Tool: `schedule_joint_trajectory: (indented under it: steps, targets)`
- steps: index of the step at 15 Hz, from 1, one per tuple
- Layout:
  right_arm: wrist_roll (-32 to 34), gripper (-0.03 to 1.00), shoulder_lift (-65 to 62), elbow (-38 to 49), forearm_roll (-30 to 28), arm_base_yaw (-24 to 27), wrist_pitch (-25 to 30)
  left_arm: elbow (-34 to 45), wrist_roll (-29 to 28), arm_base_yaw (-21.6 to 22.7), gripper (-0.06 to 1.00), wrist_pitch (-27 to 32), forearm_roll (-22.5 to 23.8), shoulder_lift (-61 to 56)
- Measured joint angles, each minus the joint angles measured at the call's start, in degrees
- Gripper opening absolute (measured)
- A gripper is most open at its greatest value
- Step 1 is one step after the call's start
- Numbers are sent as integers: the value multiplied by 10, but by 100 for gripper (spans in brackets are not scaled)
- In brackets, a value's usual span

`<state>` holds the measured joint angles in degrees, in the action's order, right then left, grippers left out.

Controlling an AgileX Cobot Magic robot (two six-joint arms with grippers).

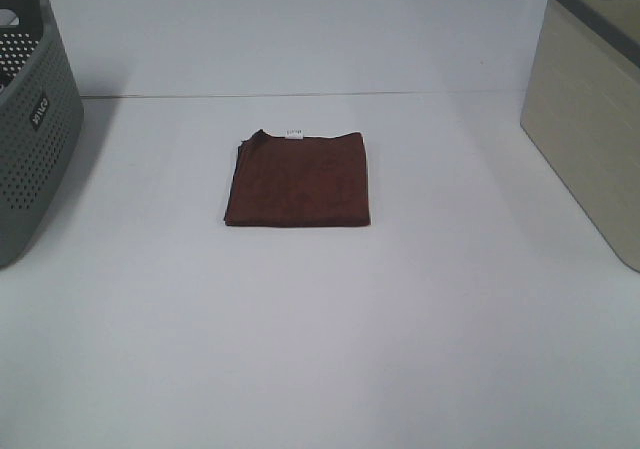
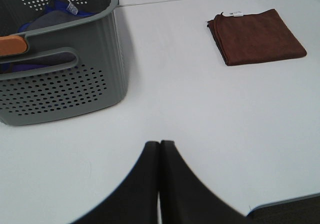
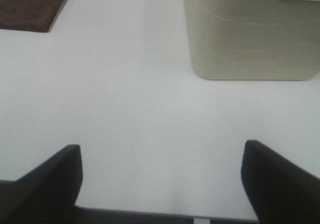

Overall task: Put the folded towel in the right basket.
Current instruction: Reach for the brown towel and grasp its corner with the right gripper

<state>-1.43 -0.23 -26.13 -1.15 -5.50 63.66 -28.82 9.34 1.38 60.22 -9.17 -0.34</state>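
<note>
A folded dark brown towel (image 1: 298, 180) lies flat in the middle of the white table (image 1: 320, 339), with a small white tag on its far edge. It also shows in the left wrist view (image 2: 256, 36) and its corner in the right wrist view (image 3: 31, 5). The beige right basket (image 1: 590, 109) stands at the right edge, also in the right wrist view (image 3: 252, 29). Neither gripper shows in the exterior high view. My left gripper (image 2: 160, 145) is shut and empty over the near table edge. My right gripper (image 3: 161, 156) is wide open and empty, near the front edge.
A grey perforated basket (image 1: 30, 119) stands at the left edge; the left wrist view (image 2: 60, 74) shows blue and orange cloth inside it. The table's front edge shows in both wrist views.
</note>
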Motion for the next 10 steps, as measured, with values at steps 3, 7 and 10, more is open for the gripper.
schedule_joint_trajectory:
  steps: [3,7,10]
  targets:
    - [0,84,0,0,0,0,0,0,0,0,0,0,0,0]
    - [0,84,0,0,0,0,0,0,0,0,0,0,0,0]
    - [0,84,0,0,0,0,0,0,0,0,0,0,0,0]
